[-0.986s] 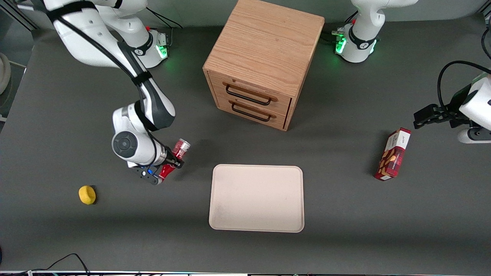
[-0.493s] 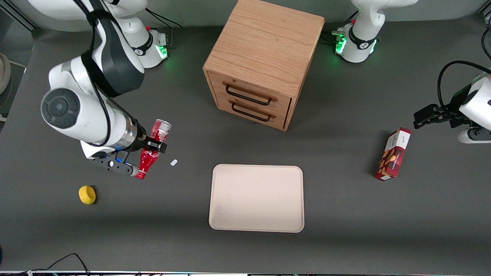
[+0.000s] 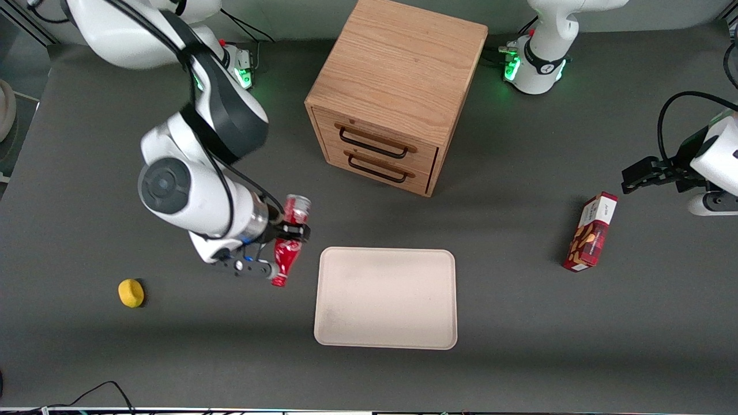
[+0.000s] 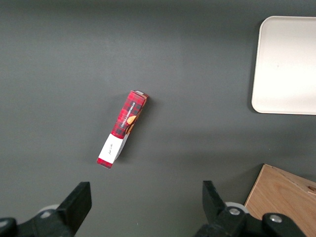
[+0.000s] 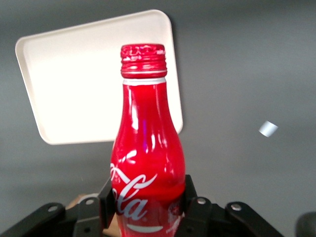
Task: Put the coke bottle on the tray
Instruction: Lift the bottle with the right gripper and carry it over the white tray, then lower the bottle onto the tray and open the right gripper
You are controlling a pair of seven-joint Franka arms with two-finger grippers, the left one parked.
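My right gripper [image 3: 291,230] is shut on the coke bottle [image 3: 289,248], a slim red bottle with white lettering, and holds it above the table beside the tray's edge toward the working arm's end. The silvery wide end points toward the drawer cabinet and the red neck toward the front camera. In the right wrist view the bottle [image 5: 147,148] sits between the two fingers [image 5: 105,200] of the gripper [image 5: 147,200], its cap over the tray [image 5: 74,84]. The cream-beige tray [image 3: 386,298] lies flat and bare, nearer the camera than the cabinet. It also shows in the left wrist view [image 4: 286,64].
A wooden two-drawer cabinet [image 3: 392,92] stands at the back middle. A yellow lump [image 3: 131,292] lies toward the working arm's end. A red snack box [image 3: 591,231] lies toward the parked arm's end. A small white scrap [image 5: 267,129] lies on the table.
The right arm first lifted the bottle up and away from the tray, then carried it toward the tray. The bottle now hangs next to the tray's edge. A white scrap was left on the table.
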